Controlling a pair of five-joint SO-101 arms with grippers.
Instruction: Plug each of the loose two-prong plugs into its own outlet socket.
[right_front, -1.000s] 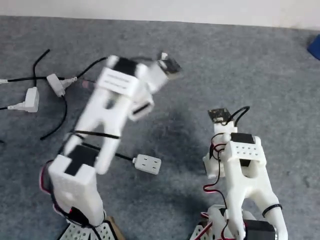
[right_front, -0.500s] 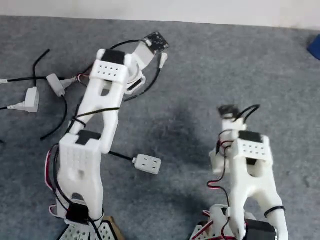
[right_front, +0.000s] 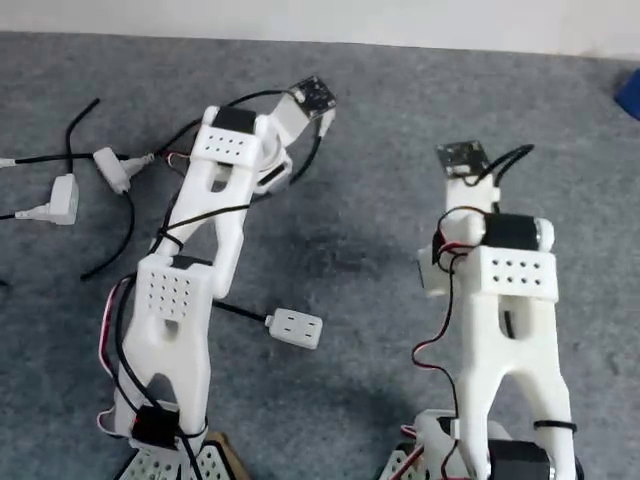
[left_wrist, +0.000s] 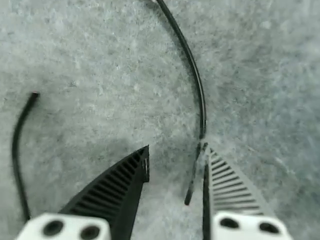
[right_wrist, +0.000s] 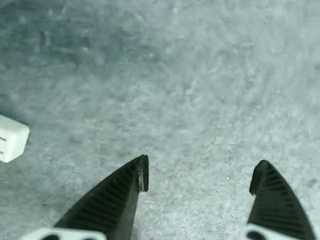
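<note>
A white outlet socket (right_front: 296, 328) on a black cord lies on the grey carpet between the two arms; its end also shows in the right wrist view as a white block (right_wrist: 11, 138). Two more white connector bodies (right_front: 110, 168) (right_front: 62, 198) with black cables lie at the far left. My left gripper (left_wrist: 176, 152) is open just above the carpet, and a thin black cable (left_wrist: 199, 100) runs in beside one finger and ends between the jaws. My right gripper (right_wrist: 202, 165) is open over bare carpet, holding nothing.
Loose black cable (right_front: 125, 225) curls on the carpet left of the left arm (right_front: 215, 200). The right arm (right_front: 500, 290) stretches up the right side. A blue object (right_front: 632, 92) sits at the far right edge.
The left arm has swung from a blurred, raised pose to a steady stretch toward the far cables. The right arm has extended farther up the table.
</note>
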